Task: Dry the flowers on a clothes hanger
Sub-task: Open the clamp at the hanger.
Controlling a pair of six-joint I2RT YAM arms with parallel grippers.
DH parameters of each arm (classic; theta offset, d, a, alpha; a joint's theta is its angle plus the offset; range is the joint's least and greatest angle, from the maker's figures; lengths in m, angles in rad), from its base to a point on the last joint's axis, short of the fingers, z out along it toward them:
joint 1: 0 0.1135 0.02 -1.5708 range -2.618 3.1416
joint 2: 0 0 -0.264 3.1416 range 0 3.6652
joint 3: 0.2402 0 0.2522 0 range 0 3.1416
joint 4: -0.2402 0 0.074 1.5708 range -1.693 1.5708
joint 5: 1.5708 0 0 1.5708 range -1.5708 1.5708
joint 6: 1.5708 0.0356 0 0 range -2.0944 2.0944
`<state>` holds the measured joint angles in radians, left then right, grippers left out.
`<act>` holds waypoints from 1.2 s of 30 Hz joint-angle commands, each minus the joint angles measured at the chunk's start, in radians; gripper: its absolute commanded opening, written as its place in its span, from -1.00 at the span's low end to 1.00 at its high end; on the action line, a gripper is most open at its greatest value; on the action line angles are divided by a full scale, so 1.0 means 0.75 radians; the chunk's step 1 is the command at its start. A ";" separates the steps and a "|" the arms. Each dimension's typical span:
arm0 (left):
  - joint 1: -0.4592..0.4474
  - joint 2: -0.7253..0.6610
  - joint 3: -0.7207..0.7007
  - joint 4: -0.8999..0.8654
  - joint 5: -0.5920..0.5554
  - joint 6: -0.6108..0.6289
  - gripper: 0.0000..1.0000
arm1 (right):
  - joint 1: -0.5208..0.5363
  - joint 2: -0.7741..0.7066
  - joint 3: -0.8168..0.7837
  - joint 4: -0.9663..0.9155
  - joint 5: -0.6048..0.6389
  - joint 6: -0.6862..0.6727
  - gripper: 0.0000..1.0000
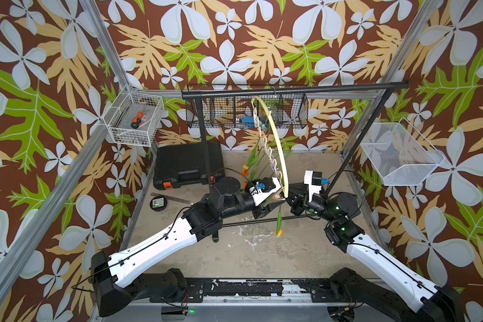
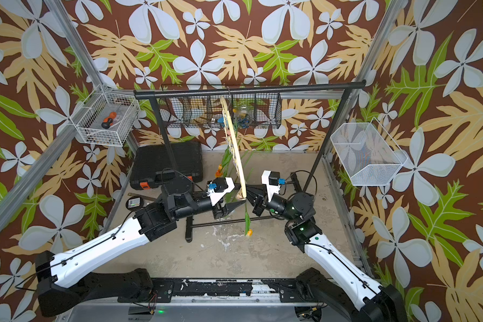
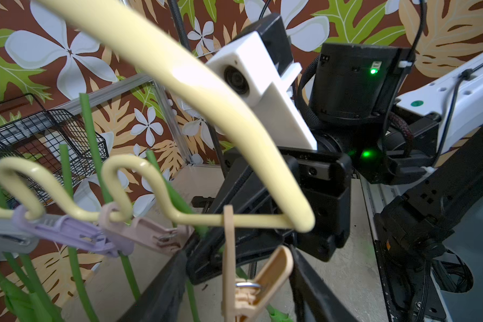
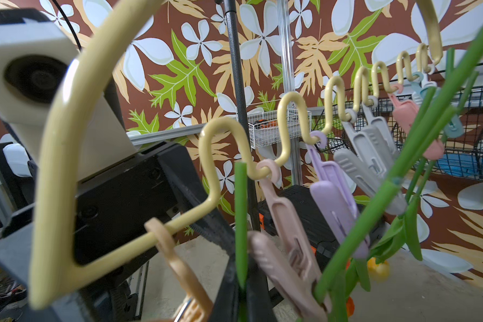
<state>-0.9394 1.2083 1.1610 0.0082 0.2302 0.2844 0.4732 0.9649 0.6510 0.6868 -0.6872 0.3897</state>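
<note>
- Black tool case, far left.
- White wire basket on the left wall (orange-handled screwdriver inside).
- Black garment rack across the far side.
- White mesh basket, right wall.

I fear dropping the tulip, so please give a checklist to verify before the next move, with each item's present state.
1. The right gripper is shut on the tulip stem: ok.
2. The clothes hanger hangs on the black rod: ok.
3. The left gripper is around the beige clothespin: ok, jaws apart on either side.
4. The clothespin's mouth is open: cannot tell.
5. The stem is inside that clothespin: not ok, it stands beside it.
</note>
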 commanded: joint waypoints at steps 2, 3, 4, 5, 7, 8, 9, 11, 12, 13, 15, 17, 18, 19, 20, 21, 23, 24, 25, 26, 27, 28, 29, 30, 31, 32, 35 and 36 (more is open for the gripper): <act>-0.019 -0.003 0.007 0.027 -0.039 -0.019 0.20 | 0.001 -0.013 0.016 0.007 0.007 0.014 -1.00; -0.021 -0.005 0.008 0.030 -0.053 -0.022 0.20 | 0.001 -0.016 0.016 0.005 0.013 0.012 -1.00; -0.023 -0.006 0.007 0.031 -0.071 -0.027 0.19 | 0.001 -0.020 0.015 0.002 0.019 0.012 -1.00; -0.024 -0.008 0.007 0.033 -0.077 -0.029 0.19 | 0.001 -0.021 0.015 -0.003 0.023 0.011 -1.00; -0.031 -0.006 0.008 0.043 -0.073 -0.033 0.18 | 0.001 -0.023 0.018 -0.009 0.024 0.012 -1.00; -0.039 -0.001 0.010 0.048 -0.075 -0.033 0.18 | 0.001 -0.025 0.019 -0.012 0.026 0.012 -1.00; -0.045 0.003 0.012 0.045 -0.078 -0.029 0.18 | 0.001 -0.026 0.023 -0.017 0.025 0.012 -1.00; -0.057 0.011 0.019 0.046 -0.095 -0.023 0.18 | 0.001 -0.029 0.025 -0.026 0.027 0.012 -1.00; -0.059 0.016 0.021 0.044 -0.098 -0.021 0.17 | 0.001 -0.030 0.026 -0.029 0.027 0.011 -1.00; -0.062 0.019 0.025 0.042 -0.098 -0.019 0.15 | 0.001 -0.031 0.026 -0.034 0.027 0.009 -1.00; -0.063 0.021 0.027 0.042 -0.097 -0.019 0.09 | 0.001 -0.036 0.026 -0.041 0.028 0.004 -1.00; -0.066 0.018 0.027 0.044 -0.100 -0.018 0.04 | 0.001 -0.037 0.026 -0.047 0.032 0.002 -1.00; -0.068 0.019 0.029 0.040 -0.103 -0.017 0.02 | 0.001 -0.039 0.028 -0.048 0.032 0.003 -1.00; -0.069 0.017 0.027 0.042 -0.107 -0.017 0.00 | 0.001 -0.040 0.028 -0.048 0.031 0.003 -1.00; -0.070 0.017 0.027 0.040 -0.109 -0.015 -0.03 | 0.001 -0.041 0.029 -0.050 0.032 0.003 -1.00; -0.070 0.015 0.027 0.039 -0.114 -0.015 -0.05 | 0.001 -0.041 0.031 -0.052 0.031 0.003 -1.00; -0.069 0.013 0.027 0.038 -0.114 -0.013 -0.07 | 0.001 -0.040 0.032 -0.056 0.031 0.002 -1.00; -0.070 0.011 0.027 0.038 -0.116 -0.013 -0.08 | 0.001 -0.040 0.033 -0.058 0.031 0.001 -1.00; -0.070 0.010 0.028 0.037 -0.119 -0.013 -0.09 | 0.001 -0.041 0.034 -0.060 0.031 0.000 -1.00; -0.071 0.009 0.026 0.034 -0.119 -0.014 -0.09 | 0.001 -0.042 0.034 -0.061 0.031 0.000 -1.00; -0.069 0.008 0.025 0.033 -0.119 -0.015 -0.08 | 0.001 -0.045 0.035 -0.061 0.034 -0.002 -1.00; -0.070 0.007 0.025 0.027 -0.120 -0.017 -0.04 | 0.002 -0.045 0.035 -0.063 0.035 -0.002 -1.00; -0.069 0.007 0.025 0.021 -0.123 -0.021 0.02 | 0.001 -0.045 0.034 -0.064 0.034 -0.002 -1.00; -0.069 0.006 0.023 0.016 -0.127 -0.026 0.09 | 0.001 -0.045 0.036 -0.063 0.035 -0.002 -1.00; -0.071 0.003 0.019 0.016 -0.137 -0.029 0.13 | 0.001 -0.045 0.038 -0.066 0.034 -0.002 -1.00; -0.071 0.001 0.015 0.014 -0.149 -0.034 0.14 | 0.001 -0.046 0.038 -0.068 0.033 -0.002 -1.00; -0.082 -0.012 0.003 0.014 -0.200 -0.051 0.20 | 0.001 -0.047 0.037 -0.068 0.031 -0.002 -1.00; -0.088 -0.017 0.000 0.017 -0.218 -0.061 0.21 | 0.001 -0.049 0.036 -0.069 0.032 -0.002 -1.00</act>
<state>-0.9981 1.2049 1.1656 0.0177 0.1047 0.2596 0.4732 0.9337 0.6682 0.6186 -0.6727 0.3893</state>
